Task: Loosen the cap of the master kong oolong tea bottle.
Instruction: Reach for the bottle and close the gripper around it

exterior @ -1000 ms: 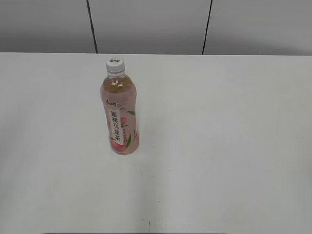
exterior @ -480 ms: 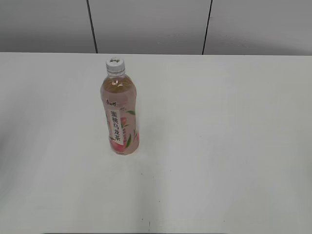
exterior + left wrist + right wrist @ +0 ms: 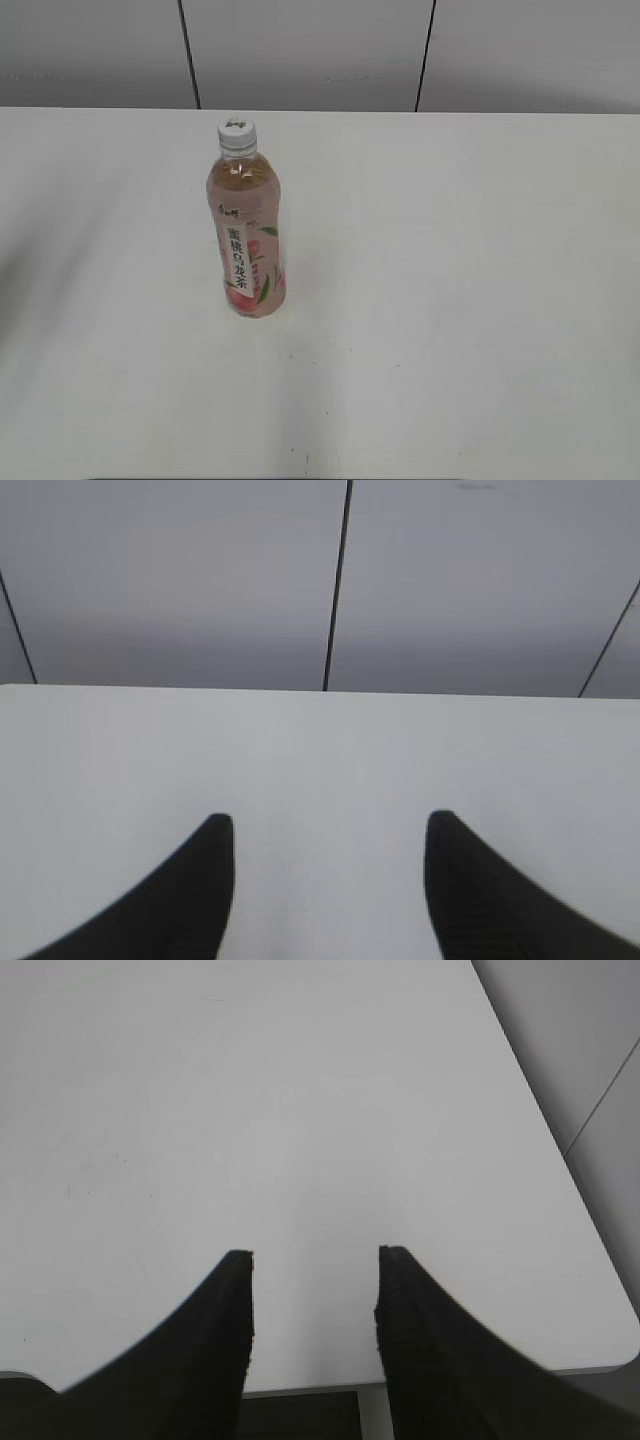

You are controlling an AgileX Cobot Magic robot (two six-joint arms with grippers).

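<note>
Exterior view: full bottle (image 3: 248, 235) upright, likely heavy, slick; brace its body, twist the small ribbed cap (image 3: 237, 132). Both claws spread, empty.

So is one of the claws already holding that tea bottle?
No, the bottle stands alone on the white table with its cap on, and neither claw appears in the exterior view.

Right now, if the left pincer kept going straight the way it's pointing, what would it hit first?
Nothing on the table, as far as its wrist view shows: the open left pincer faces bare table, then the grey wall beyond the far edge. The bottle isn't in that line.
</note>
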